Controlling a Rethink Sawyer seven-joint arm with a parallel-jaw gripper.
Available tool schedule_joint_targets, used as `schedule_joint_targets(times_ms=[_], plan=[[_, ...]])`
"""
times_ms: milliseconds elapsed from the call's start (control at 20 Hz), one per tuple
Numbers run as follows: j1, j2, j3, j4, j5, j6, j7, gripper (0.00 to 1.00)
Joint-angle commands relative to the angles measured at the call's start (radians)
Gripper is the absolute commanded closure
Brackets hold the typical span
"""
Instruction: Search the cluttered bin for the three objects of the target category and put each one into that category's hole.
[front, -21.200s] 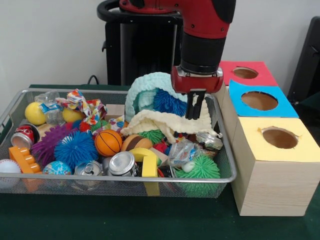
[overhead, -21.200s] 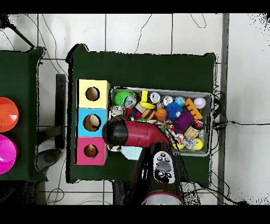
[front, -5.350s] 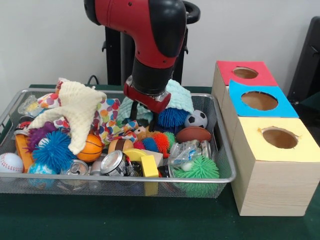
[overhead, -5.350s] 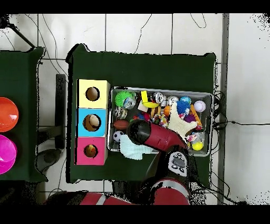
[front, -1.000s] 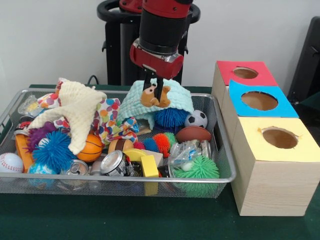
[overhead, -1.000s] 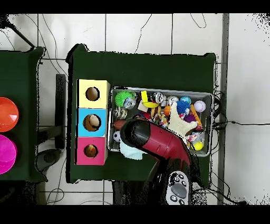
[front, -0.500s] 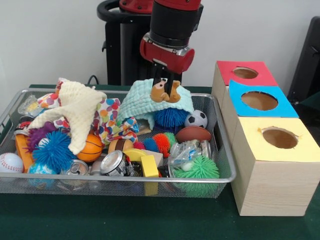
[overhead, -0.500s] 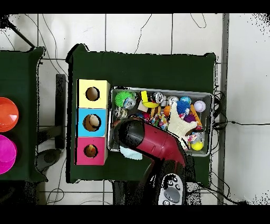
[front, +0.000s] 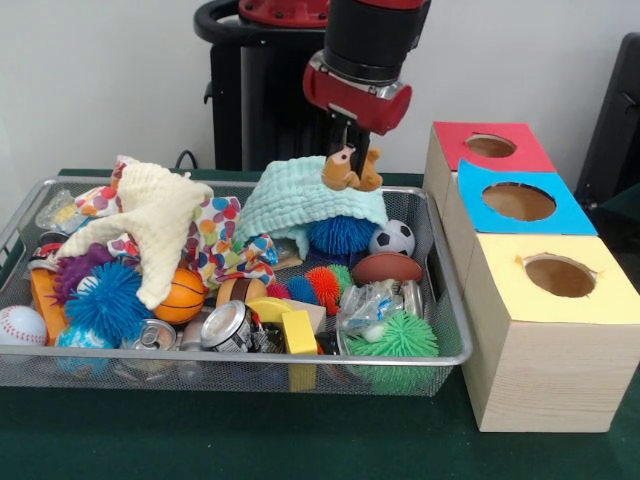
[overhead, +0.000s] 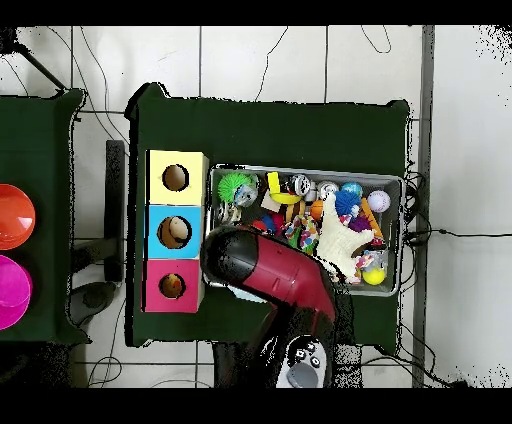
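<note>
Boxes with the three holes are set in a row at the 3 o'clock side of the bin (front: 440, 352) in the front view: the red box (front: 492, 146) farthest back, the blue box (front: 520, 202) in the middle, the yellow box (front: 560, 276) nearest the camera. Each lid is cut with one round hole. Which hole belongs to the target category cannot be told from the pictures.

A small brown plush toy (front: 351, 171) is carried clear above the back right part of the bin, over the mint knitted cloth (front: 300, 200). It is clamped from above by the gripper (front: 351, 153), whose fingers are closed on its upper part; the toy sticks out on both sides of them. The toy's long axis is judged roughly level.

From the toy, the red box lies at about 3 o'clock, near and at almost the same height; the blue box lies at about 4 o'clock, the yellow box farther along the same line. The next move is therefore judged a short sideways transfer toward 3 o'clock, followed by release over a hole.

In the overhead view the toy and gripper are hidden under the arm (overhead: 262, 268), the head of which lies just beside the red box.
</note>
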Motion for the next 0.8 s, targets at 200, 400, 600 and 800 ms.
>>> schedule_joint_targets(times_ms=[200,400,600,800], plan=[[0.042,0.010,0.007,-0.008,0.081,0.133,0.320,1.00],[0.065,0.016,-0.007,-0.016,0.094,0.140,0.344,1.00],[0.090,0.022,-0.020,-0.032,0.105,0.162,0.373,1.00],[0.115,0.011,-0.038,-0.039,0.108,0.198,0.400,1.00]])
